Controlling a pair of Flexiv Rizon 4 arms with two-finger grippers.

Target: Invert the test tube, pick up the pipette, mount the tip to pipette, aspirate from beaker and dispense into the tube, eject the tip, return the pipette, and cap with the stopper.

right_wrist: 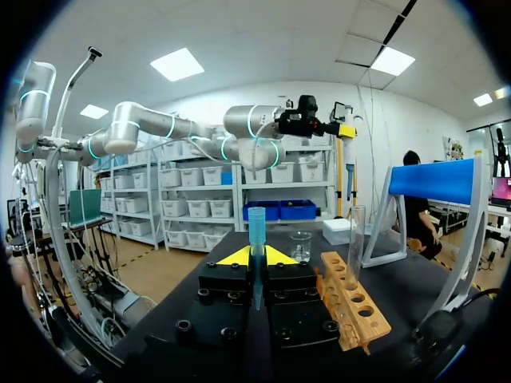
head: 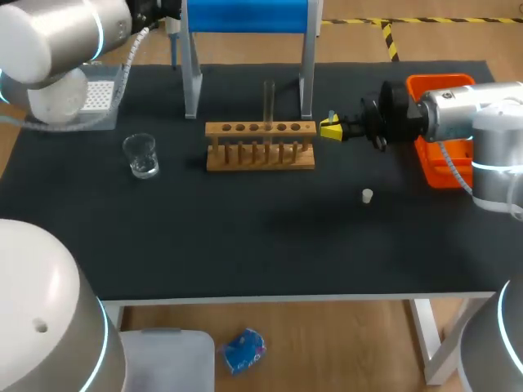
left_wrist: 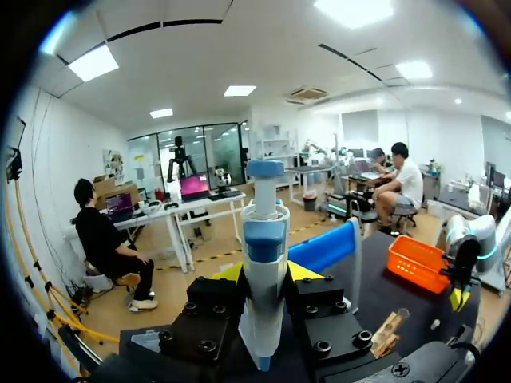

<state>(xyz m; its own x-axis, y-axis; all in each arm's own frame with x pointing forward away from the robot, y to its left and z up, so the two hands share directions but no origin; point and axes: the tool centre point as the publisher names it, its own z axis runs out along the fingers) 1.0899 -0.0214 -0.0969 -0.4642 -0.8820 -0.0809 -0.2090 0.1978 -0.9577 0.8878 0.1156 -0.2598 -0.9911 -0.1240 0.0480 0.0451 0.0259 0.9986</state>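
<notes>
While left pincer [left_wrist: 265, 273] pinches pipette [left_wrist: 264, 231] (clear only wrist-side), right pincer [right_wrist: 255, 255] pinches blue tip [right_wrist: 255, 225], beside rack [head: 260, 155]

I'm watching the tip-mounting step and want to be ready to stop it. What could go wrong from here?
1. The blue tip is held only by the right gripper, the pipette only by the left gripper; slight misalignment when they meet could skew or drop the tip.
2. The right gripper sits close beside the wooden rack; a sideways swing might knock it and the upright test tube.
</notes>
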